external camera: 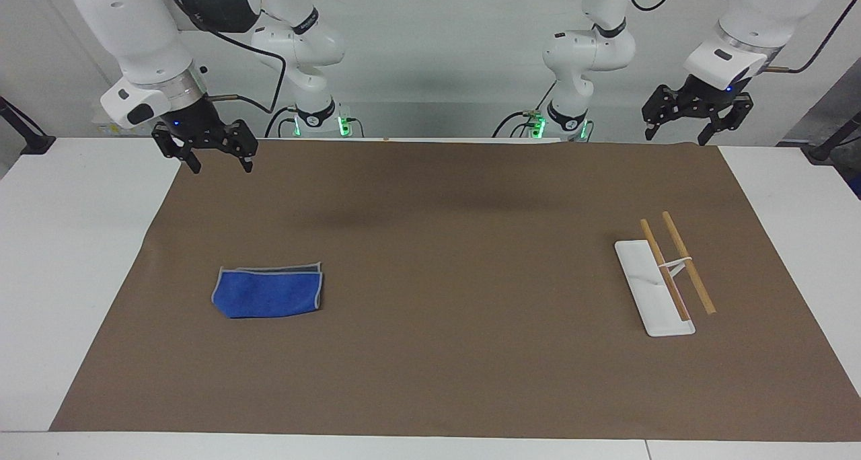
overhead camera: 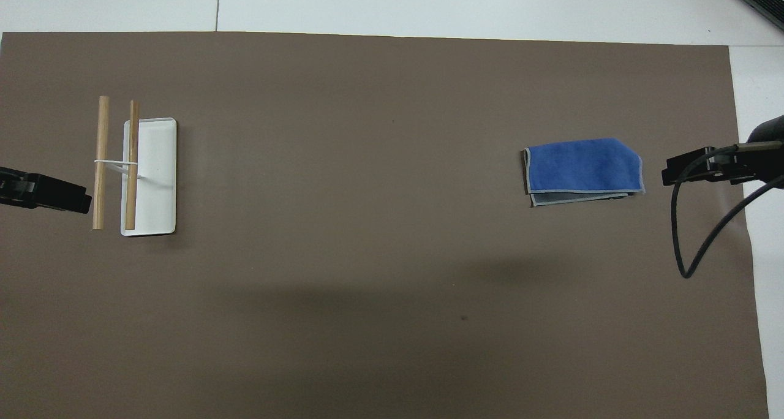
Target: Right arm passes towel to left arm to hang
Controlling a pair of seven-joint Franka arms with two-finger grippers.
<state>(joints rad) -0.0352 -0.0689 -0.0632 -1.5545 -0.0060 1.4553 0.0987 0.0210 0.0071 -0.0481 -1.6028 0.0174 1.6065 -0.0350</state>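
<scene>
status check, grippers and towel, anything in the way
Right gripper and left gripper open, raised at the table's ends. Towel folded flat on the mat, untouched. Path to it unobstructed.

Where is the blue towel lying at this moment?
The towel lies folded on the brown mat, toward the right arm's end of the table, apart from the white rack at the left arm's end.

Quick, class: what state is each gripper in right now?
Left gripper: open, holding nothing, raised near the table's edge.
Right gripper: open, holding nothing; folded bright-blue fluffy towel lies untouched.
</scene>
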